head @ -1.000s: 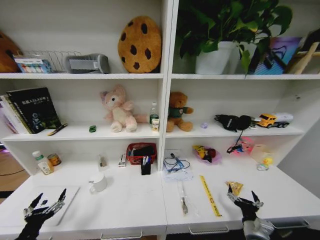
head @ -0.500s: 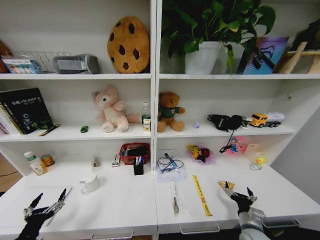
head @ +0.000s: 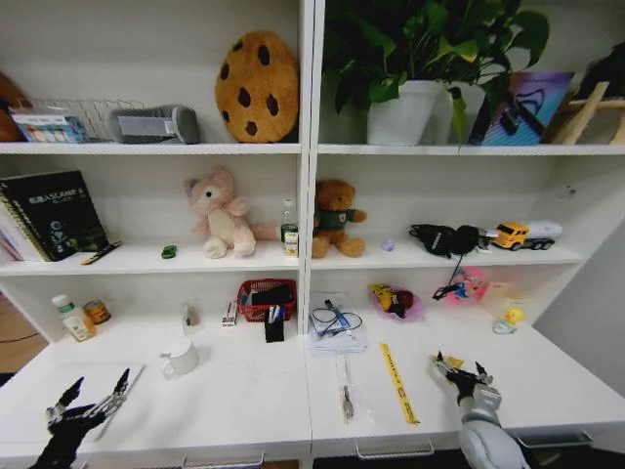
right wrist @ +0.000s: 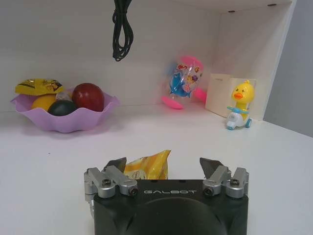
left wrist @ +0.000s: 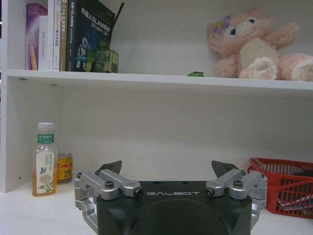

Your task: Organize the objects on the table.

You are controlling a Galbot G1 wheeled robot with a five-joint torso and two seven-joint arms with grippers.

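Wide white table (head: 244,396) across the near scene, shelves behind. At near right, right gripper (head: 457,370) low over the tabletop, fingers spread wide and holding nothing, tips on either side of a crumpled yellow snack packet (right wrist: 148,165) lying flat just beyond them. Closer to that packet than a second ago, when it hung nearer and to the right; likely lining up a first pick, nothing lifted yet. At near left, left gripper (head: 90,399) equally wide open and empty, posed as before over the thin silver laptop (head: 29,389). Head view itself shifted slightly; clutter unmoved. Blue pen (head: 337,316) on papers mid-table; black marker (head: 103,253), tiny green item (head: 168,252) and small clear bottle (head: 289,230) on the middle shelf, far.
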